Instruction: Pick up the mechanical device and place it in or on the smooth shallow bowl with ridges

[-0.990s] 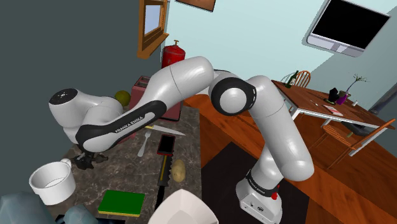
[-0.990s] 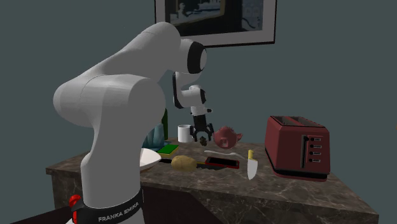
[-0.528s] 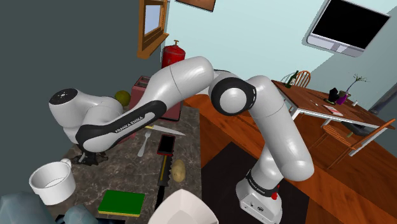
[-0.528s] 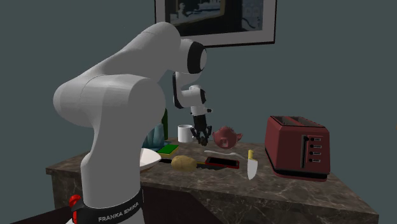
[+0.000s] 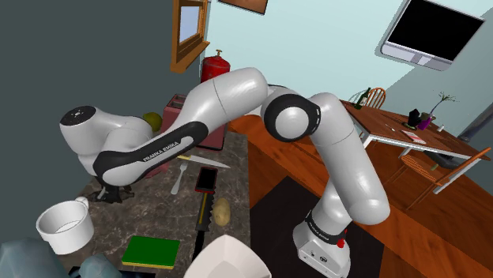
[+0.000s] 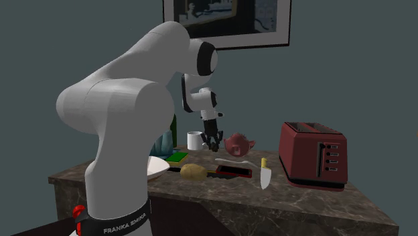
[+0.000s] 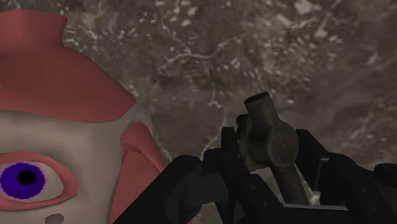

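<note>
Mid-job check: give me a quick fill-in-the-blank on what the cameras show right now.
1. The black claw is ___ on the dark grey mechanical device.
2. The top of the flat square pad near the white mug is ___.
3. The box-shaped toaster on the marble counter is dark ___.
Missing words: shut; green; red.

Mottled stone countertop [image 7: 191,51], dull grey metal device [image 7: 270,139]
</note>
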Controlling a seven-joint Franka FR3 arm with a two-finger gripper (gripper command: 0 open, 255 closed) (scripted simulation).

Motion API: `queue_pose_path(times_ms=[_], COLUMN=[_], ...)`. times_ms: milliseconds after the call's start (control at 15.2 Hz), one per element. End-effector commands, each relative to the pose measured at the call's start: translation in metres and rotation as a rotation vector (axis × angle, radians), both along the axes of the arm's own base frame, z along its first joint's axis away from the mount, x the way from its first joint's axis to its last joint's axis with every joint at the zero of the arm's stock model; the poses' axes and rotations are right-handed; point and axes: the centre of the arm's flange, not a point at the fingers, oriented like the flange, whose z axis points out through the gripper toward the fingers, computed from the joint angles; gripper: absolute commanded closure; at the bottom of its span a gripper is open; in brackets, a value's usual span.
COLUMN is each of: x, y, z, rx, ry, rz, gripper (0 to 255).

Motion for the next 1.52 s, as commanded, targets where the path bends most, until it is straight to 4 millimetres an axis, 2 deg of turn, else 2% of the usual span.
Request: queue_pose_path(times_ms=[0, 1320, 1452], x=[0.0, 0.0, -0.025], y=[0.001, 0.001, -0.005], z=[0.01, 0.113, 0.114], rx=[0.0, 0.0, 0.0], ry=[0.0, 0.0, 0.0], rz=[0.0, 0.0, 0.0], gripper=[255, 255, 255])
